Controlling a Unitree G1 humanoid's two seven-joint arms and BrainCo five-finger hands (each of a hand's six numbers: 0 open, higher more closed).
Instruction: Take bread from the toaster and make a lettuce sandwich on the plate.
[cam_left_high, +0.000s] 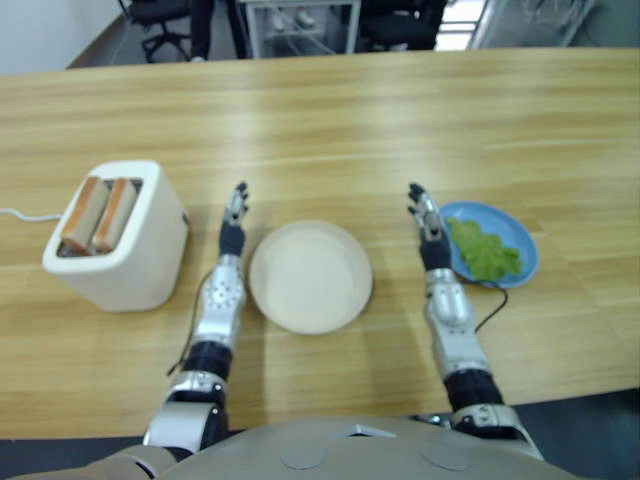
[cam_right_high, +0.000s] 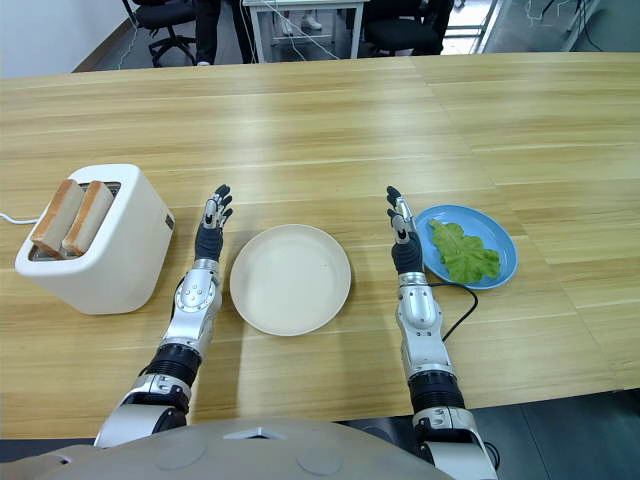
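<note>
A white toaster (cam_left_high: 130, 250) stands at the left of the table with two slices of bread (cam_left_high: 100, 213) sticking up from its slots. A cream plate (cam_left_high: 310, 276) lies bare at the centre front. A lettuce leaf (cam_left_high: 485, 252) rests on a blue plate (cam_left_high: 520, 240) to the right. My left hand (cam_left_high: 235, 215) is held above the table between the toaster and the cream plate, fingers straight and holding nothing. My right hand (cam_left_high: 425, 215) is held up between the cream plate and the blue plate, fingers straight as well, touching neither.
A white power cord (cam_left_high: 15, 214) leaves the toaster toward the left edge. A thin black cable (cam_right_high: 455, 315) runs beside my right forearm. The far half of the wooden table (cam_left_high: 330, 120) is bare wood. Office chairs (cam_left_high: 165, 20) stand beyond its far edge.
</note>
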